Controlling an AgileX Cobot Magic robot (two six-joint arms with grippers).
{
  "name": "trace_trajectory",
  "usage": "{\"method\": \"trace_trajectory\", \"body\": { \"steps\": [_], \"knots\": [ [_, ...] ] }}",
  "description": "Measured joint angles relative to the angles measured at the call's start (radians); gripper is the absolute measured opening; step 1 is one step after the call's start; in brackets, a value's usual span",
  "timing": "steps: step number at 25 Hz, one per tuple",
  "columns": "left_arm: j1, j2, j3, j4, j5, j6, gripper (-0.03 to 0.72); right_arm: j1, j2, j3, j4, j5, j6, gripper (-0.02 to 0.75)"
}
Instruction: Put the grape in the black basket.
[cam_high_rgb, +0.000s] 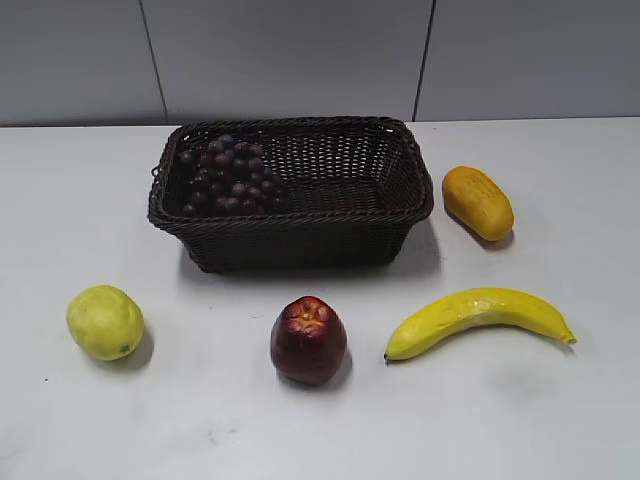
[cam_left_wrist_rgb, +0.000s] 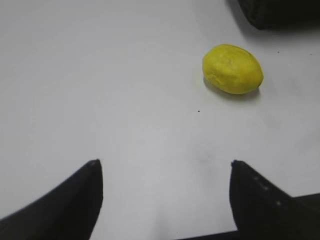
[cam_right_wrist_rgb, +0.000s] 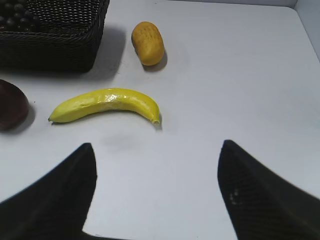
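Two claws are seen spread and empty: left claw (cam_left_wrist_rgb: 162, 200), right claw (cam_right_wrist_rgb: 155, 192) | grape (cam_high_rgb: 228, 176) is lodged in upper-left corner of black basket (cam_high_rgb: 300, 238) on bench (cam_high_rgb: 560, 400) | judged light, lumpy, loosely jointed; best lifted at stem end | woven wicker, braided rim.

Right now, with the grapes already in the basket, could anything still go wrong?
Little. The dark purple grape bunch lies at the left end of the black woven wicker basket, against its wall; a knock could tip it. Both open grippers, left and right, hang well above the table, near loose fruit.
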Motion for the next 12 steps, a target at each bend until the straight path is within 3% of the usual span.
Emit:
{"method": "trace_trajectory", "body": {
  "steps": [12],
  "knots": [
    [0.016,-0.003,0.0,0.006,0.0,0.001,0.587,0.0,0.0,0.0,0.0,0.0,0.0,0.572]
  ]
}}
